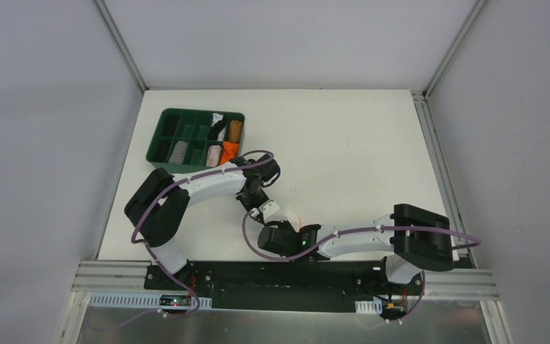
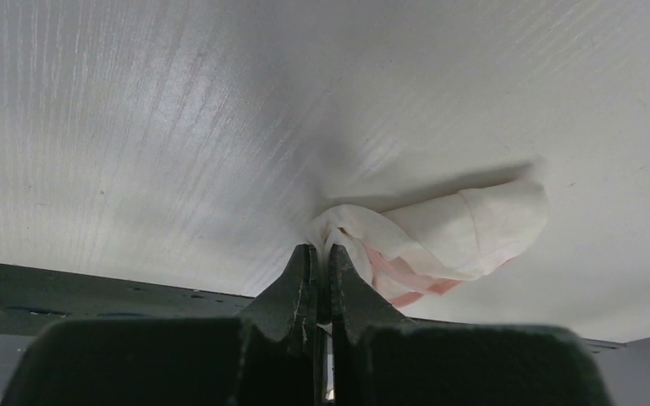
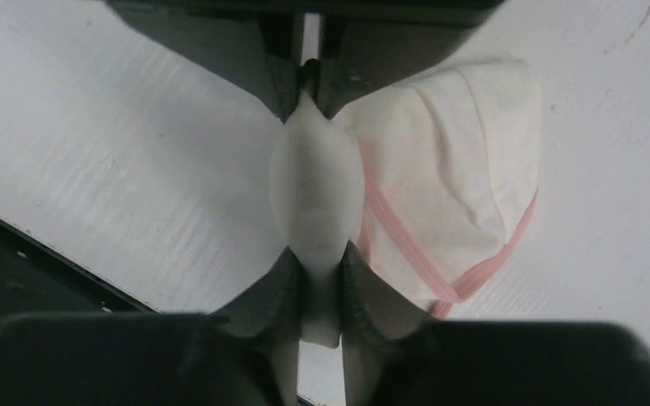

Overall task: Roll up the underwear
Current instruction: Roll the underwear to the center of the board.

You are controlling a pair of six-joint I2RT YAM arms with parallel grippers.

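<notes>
The underwear [image 3: 457,152] is pale pink-white with pink edging, bunched on the white table near the front edge, and is also visible in the left wrist view [image 2: 474,224]. My left gripper [image 2: 322,249] is shut on one end of its fabric. My right gripper [image 3: 317,258] faces it and is closing on a fold of the same cloth, which is bunched. In the top view the two grippers meet over the underwear [image 1: 291,217], left gripper [image 1: 266,211] just behind the right gripper [image 1: 286,231]. The arms hide most of the cloth there.
A green compartment tray [image 1: 159,136] stands at the back left holding rolled cloths: orange [image 1: 230,149], brown [image 1: 235,129], grey [image 1: 179,150]. The black base rail [image 1: 293,276] runs along the near table edge, close to both grippers.
</notes>
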